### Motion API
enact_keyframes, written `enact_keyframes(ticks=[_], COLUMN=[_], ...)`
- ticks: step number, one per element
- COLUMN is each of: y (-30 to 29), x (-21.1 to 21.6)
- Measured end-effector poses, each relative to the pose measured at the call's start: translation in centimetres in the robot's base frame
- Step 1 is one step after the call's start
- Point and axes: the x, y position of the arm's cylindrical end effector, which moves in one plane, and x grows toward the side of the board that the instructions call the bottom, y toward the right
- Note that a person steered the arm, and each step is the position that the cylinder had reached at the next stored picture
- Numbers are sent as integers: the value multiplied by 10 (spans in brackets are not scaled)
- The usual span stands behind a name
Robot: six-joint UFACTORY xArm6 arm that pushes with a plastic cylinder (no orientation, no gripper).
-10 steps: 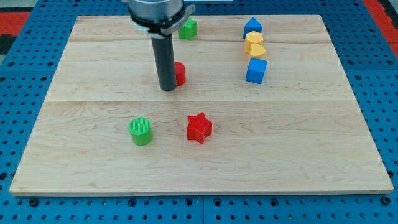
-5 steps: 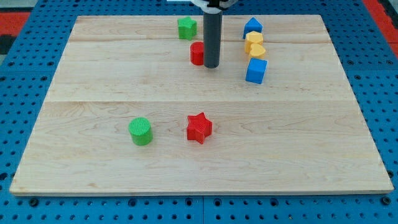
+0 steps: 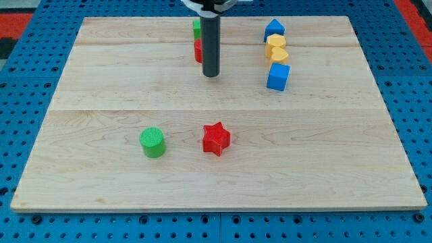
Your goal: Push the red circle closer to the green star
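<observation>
My tip (image 3: 210,74) rests on the wooden surface (image 3: 101,81), a plain rod with no jaws. It sits just right of the red circle (image 3: 197,51), which lies far back, touching the green star (image 3: 196,28) behind it.

My arm comes in from the top edge of the board, only its pale collar showing there, a little left of centre. From it the dark rod hangs straight and upright. My tip (image 3: 210,74) rests on the wood in the upper part, well away from both side edges and the bottom edge.
</observation>
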Motion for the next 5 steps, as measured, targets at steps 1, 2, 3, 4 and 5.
enact_keyframes(ticks=[1, 2, 3, 4, 5], y=[-3, -3, -3, -3, -4], x=[-29, -48, -49, -49, -22])
